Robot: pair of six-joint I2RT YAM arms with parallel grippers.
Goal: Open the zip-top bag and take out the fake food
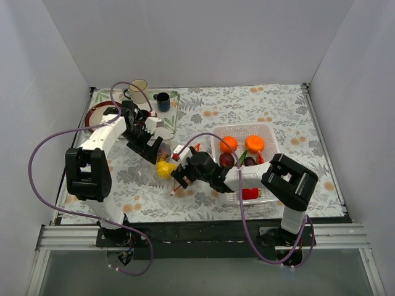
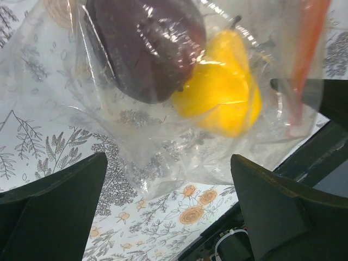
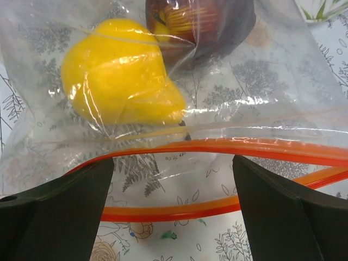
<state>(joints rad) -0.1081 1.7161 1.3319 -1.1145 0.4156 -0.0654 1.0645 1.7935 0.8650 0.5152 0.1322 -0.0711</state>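
Two arms meet over the flowered table [image 1: 278, 111], left of the white basket [image 1: 247, 127], where the zip-top bag [image 1: 165, 155] lies between them, mouth parted. The left gripper [image 2: 168, 157] and right gripper [image 3: 173, 160] both stand spread, pinching nothing, so the slack film could slide or crumple if either pushes in. The fake food still bagged, a yellow pear [image 3: 117, 76] and a dark red fruit [image 2: 147, 43], could be shoved deeper by a reach, and the orange zip strip [image 3: 261, 149] could snag a finger.

top camera overhead, whole table [image 1: 278, 105] — both wrist cameras close, share yellow pear [image 2: 223, 87]
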